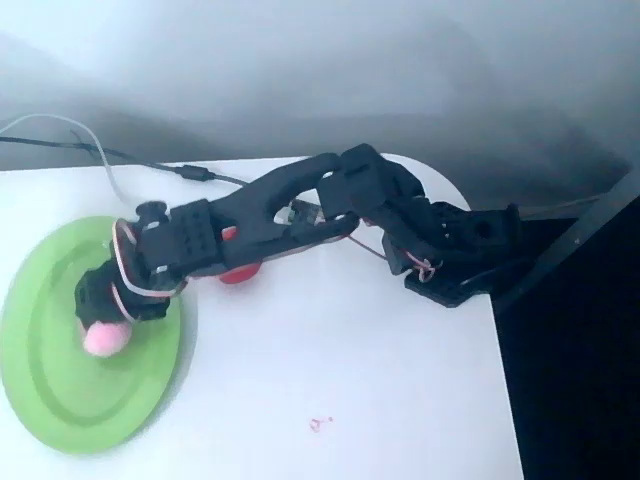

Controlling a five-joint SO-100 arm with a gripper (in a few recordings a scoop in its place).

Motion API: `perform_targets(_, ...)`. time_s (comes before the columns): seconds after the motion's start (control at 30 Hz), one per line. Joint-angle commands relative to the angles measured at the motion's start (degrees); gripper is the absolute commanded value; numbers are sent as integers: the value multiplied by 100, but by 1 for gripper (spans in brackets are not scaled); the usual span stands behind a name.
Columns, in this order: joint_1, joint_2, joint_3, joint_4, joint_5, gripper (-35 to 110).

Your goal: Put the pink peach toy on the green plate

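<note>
Over the green plate [60,390], my gripper [103,325] is releasing the pink peach toy [105,339] above the plate's inner floor, a red ball [238,273] half-hidden beyond its rim. Placing step, I judge; next, finish letting go.

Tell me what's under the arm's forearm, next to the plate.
A red rounded thing pokes out beneath the arm on the white table, right of the green plate. Most of it is covered, so I cannot tell its full shape.
</note>
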Motion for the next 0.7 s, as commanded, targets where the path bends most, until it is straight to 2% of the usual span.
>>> perform_targets(0.0,-70,-62,-475,26,308,16)
perform_targets(0.07,-70,-193,-712,26,308,36)
perform_targets(0.3,-105,-360,-949,0,492,54)
perform_targets(0.5,-114,-185,-1063,0,606,59)
perform_targets(0.67,-62,668,-650,18,527,58)
